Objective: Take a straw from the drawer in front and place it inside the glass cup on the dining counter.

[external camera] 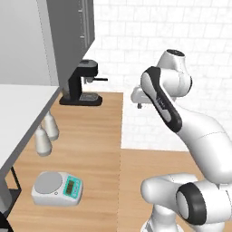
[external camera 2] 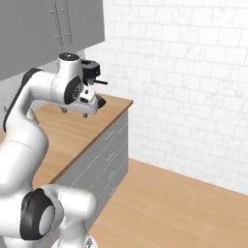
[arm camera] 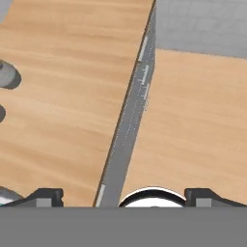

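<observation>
Hangs the dark-tipped two-finger end effector (arm camera: 124,195) spread wide and empty above the light wood-topped counter (arm camera: 62,72), close to its front edge. Below that edge, a stack of flat grey drawer fronts (external camera 2: 112,145) with slim handles, all shut and the contents hidden. Farther along the top: black coffee machine (external camera: 84,84), two pale rounded bottles (external camera: 45,136) side by side, small grey kitchen scale (external camera: 56,188).

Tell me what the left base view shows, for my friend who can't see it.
A white robot arm bends over a wooden counter, its gripper open and holding nothing. On the counter sit a black coffee machine, two pale shakers and a small kitchen scale.
</observation>
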Tool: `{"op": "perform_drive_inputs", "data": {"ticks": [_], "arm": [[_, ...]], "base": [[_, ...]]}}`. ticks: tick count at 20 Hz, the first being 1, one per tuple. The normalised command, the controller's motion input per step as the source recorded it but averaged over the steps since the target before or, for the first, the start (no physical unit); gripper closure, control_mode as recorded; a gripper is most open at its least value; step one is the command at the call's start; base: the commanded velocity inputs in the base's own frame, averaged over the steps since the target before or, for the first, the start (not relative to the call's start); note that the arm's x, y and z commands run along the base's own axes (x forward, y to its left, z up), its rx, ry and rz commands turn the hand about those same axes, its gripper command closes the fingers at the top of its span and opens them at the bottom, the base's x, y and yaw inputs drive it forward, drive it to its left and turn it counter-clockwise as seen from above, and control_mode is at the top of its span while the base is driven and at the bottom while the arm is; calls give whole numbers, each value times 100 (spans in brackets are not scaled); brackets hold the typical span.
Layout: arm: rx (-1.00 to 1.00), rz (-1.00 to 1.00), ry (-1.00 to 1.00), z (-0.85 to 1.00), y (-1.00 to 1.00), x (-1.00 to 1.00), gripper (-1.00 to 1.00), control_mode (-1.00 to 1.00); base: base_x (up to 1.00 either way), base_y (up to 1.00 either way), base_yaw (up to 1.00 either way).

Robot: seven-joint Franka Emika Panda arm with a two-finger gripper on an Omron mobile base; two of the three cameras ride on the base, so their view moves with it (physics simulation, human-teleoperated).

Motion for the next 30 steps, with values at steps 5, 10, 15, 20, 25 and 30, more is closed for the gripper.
{"op": "perform_drive_inputs", "data": {"ticks": [5,10,15,20,25,30], "arm": [[64,-13,-1,-19,-88,0,-100,-100],[55,-3,-3,-56,-81,7,-100,-100],[45,0,-3,-78,-54,24,-100,-100],[35,2,0,-77,-22,33,-100,-100],[27,6,0,-79,1,46,-100,-100],[13,8,0,-59,27,92,-100,-100]], "base": [[0,0,0],[0,0,0],[0,0,0],[0,0,0],[0,0,0],[0,0,0]]}}
